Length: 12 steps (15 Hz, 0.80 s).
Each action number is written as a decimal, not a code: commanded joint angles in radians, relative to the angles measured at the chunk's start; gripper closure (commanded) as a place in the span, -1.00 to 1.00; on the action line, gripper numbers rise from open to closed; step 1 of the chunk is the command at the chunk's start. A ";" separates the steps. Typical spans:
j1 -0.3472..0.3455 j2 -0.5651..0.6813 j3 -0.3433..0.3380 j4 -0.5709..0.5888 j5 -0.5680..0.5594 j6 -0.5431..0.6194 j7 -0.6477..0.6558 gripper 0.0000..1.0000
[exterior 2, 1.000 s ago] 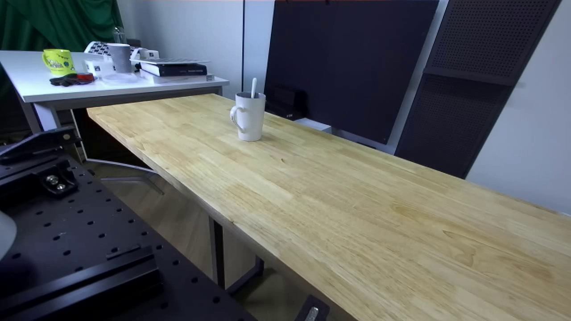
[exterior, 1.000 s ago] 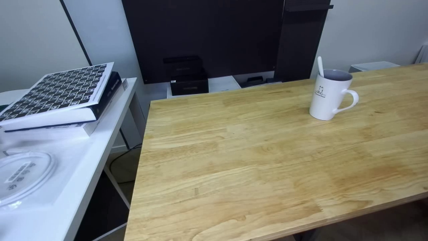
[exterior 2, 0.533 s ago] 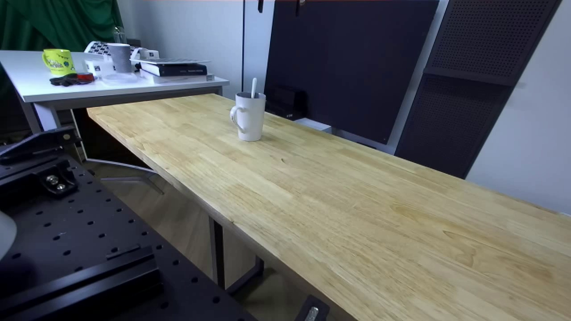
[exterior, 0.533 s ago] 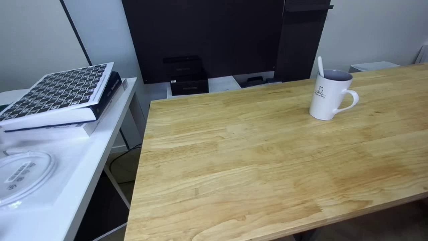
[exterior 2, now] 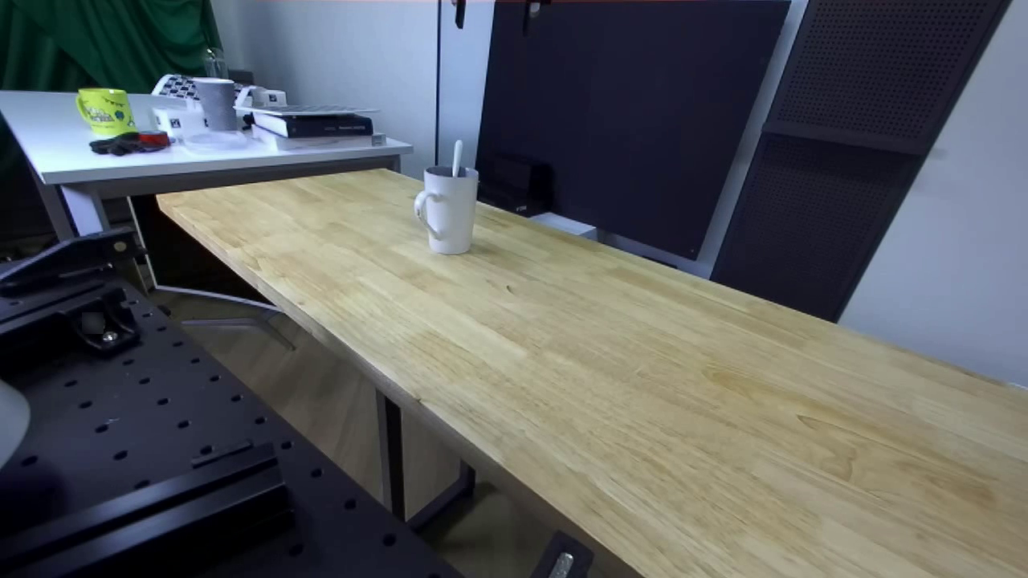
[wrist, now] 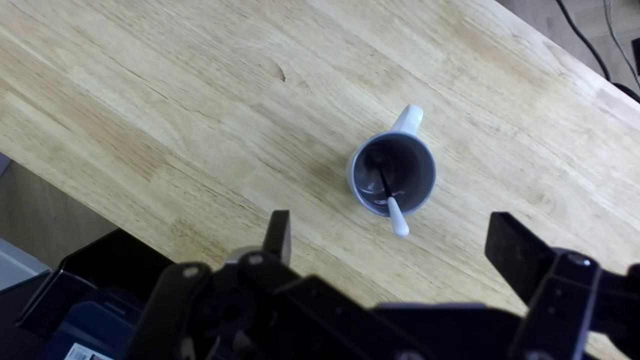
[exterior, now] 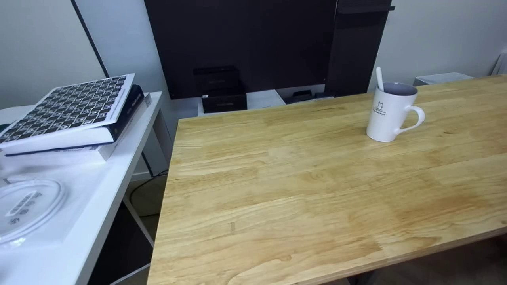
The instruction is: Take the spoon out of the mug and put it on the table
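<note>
Hovering fingers (wrist: 517,252) wide apart, empty, spoon (wrist: 398,218) leaning in mug (exterior: 389,118), books (exterior 2: 321,127) on white table (exterior 2: 48,132)

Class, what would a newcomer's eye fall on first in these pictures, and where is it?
The white mug comes first, upright on the wooden table, with a spoon poking out of it. Next is the dark gripper, looming open along the bottom of the wrist view. In an exterior view, a yellow-green mug stands out on the white side table.
</note>
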 commanded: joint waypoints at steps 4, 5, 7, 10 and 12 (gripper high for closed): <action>-0.001 0.001 0.002 0.004 -0.001 -0.004 0.001 -1.00; 0.002 0.021 0.003 0.016 -0.003 -0.012 -0.004 -1.00; 0.009 0.050 0.006 0.029 -0.009 -0.014 -0.015 -1.00; 0.020 0.099 0.018 0.043 -0.005 -0.013 -0.032 -1.00; 0.028 0.132 0.026 0.052 -0.002 -0.013 -0.039 -1.00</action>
